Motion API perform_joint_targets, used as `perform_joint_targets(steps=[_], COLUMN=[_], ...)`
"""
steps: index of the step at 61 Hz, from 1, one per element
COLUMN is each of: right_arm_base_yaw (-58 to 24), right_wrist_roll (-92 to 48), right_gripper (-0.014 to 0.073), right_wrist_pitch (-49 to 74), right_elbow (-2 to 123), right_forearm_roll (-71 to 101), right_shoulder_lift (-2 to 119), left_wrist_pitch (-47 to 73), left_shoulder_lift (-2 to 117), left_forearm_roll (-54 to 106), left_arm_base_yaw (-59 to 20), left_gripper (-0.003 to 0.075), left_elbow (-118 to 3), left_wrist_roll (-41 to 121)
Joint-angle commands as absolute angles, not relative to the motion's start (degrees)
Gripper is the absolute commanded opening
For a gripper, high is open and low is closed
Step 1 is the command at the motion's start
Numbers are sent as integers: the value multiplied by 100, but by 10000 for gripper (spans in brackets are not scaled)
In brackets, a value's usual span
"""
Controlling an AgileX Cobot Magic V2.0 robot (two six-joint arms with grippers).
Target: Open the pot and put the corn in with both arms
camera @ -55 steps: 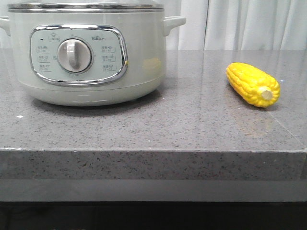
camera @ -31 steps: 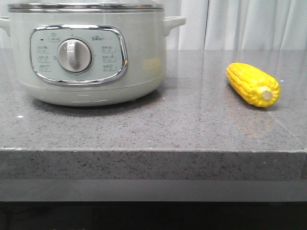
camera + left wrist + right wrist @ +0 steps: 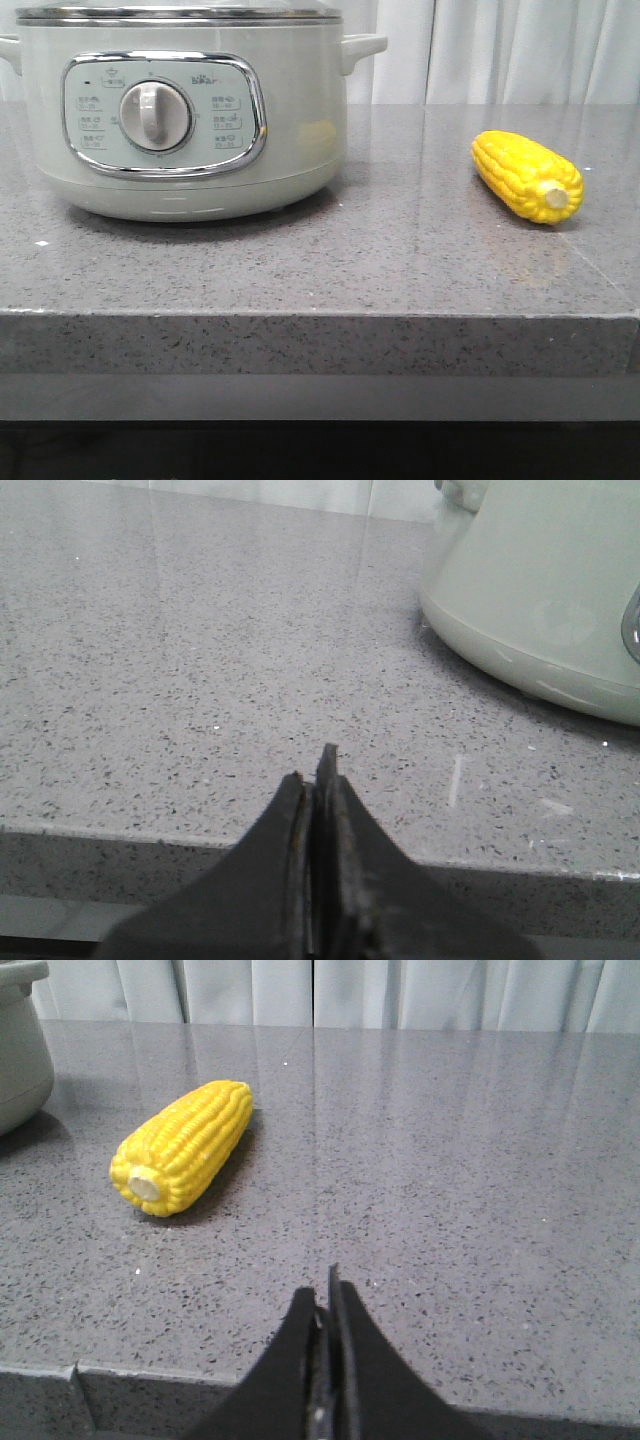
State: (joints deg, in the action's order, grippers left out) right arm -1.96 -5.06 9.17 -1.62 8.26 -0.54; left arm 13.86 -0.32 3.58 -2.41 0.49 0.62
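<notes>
The pale grey-green pot (image 3: 190, 120) stands at the left of the grey stone counter, its metal-rimmed lid (image 3: 178, 14) on. Its side also shows in the left wrist view (image 3: 550, 590) and its edge in the right wrist view (image 3: 20, 1050). The yellow corn (image 3: 527, 175) lies on the counter to the right, stub end toward the front; it also shows in the right wrist view (image 3: 185, 1147). My left gripper (image 3: 318, 775) is shut and empty at the counter's front edge, short of the pot. My right gripper (image 3: 325, 1295) is shut and empty at the front edge, short of the corn. Neither gripper shows in the front view.
The grey speckled counter (image 3: 380, 250) has a thick front edge (image 3: 320, 345). White curtains (image 3: 500, 50) hang behind it. Bare counter lies between the pot and the corn.
</notes>
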Motion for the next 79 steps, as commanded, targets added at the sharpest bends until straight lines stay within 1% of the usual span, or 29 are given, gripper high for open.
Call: perform_joint_targets(steps=[1, 32, 41, 48, 56, 61, 70, 79], right_arm_base_yaw=[-160, -160, -160, -160, -160, -160, -160, -160], right_wrist_roll=[-532, -532, -532, -532, -532, -532, -537, -537], right_gripper=[-67, -67, -67, -67, -67, -67, -67, -67], right_wrist_pitch=[480, 480, 391, 226, 518, 826, 1051, 1484], right_elbow=[-145, -145, -138, 11, 721, 1379, 2539, 3501], right_forearm_roll=[768, 768, 768, 768, 768, 768, 768, 768], right_shoulder_lift=[-183, -183, -183, -183, -26, 343, 1362, 2372], left_wrist_pitch=[891, 879, 629, 373, 643, 1004, 1580, 1606], left_shoulder_lift=[-163, -163, -163, -153, 50, 394, 1535, 2584], left_forearm_roll=[417, 417, 428, 428, 408, 330, 139, 150], left_arm_base_yaw=[-294, -294, -294, -294, -294, -294, -294, -294], left_gripper=[-18, -18, -19, -19, -19, -19, -19, -18], left_elbow=[32, 32, 32, -187, -914, -1474, -2603, -3321], left_wrist_roll=[0, 0, 0, 0, 0, 0, 0, 0])
